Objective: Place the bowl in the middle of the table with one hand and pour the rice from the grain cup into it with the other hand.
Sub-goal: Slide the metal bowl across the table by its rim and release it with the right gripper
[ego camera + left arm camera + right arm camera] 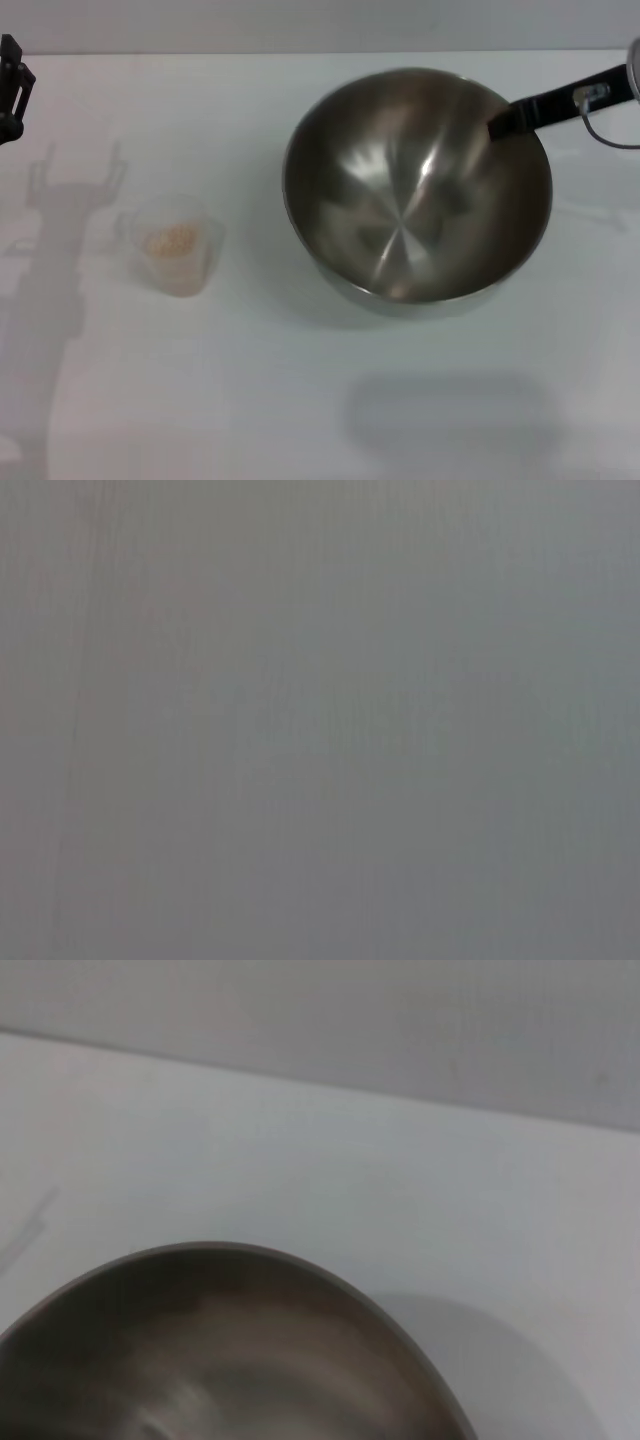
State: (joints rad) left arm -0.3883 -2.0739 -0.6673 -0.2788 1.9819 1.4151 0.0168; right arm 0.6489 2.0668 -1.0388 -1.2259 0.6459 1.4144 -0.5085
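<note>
- a plain white bench (300, 400) fills the head view, with a pale grey wall behind its far edge.
- the bowl (410, 200) is in the air, tilted, right of the bench's middle; its shadow lies right beside it, along its lower left edge.
- the right tool (505, 122) comes in from the far right as a dark finger laid over the bowl's far right rim, so it reads as pinching that rim, though the lower finger is hidden behind the steel.
- in the right wrist view only the bowl's rim (300, 1265) and brushed inside show, with bare bench beyond.
- the grain cup (178, 245) stands upright on the left of the bench, well apart from the bowl, with the rice (172, 240) as a small beige heap inside.
- the left tool (12, 85) hangs at the far left edge, away from the cup; i cannot tell how its fingers stand, and its wrist view shows only blank grey.
- risks, as i judge them: a one-sided rim pinch on so wide a bowl could slip or swing; set down tilted, it may rock or skate off centre; a bowl placed too far left could knock the light cup and scatter the rice.
</note>
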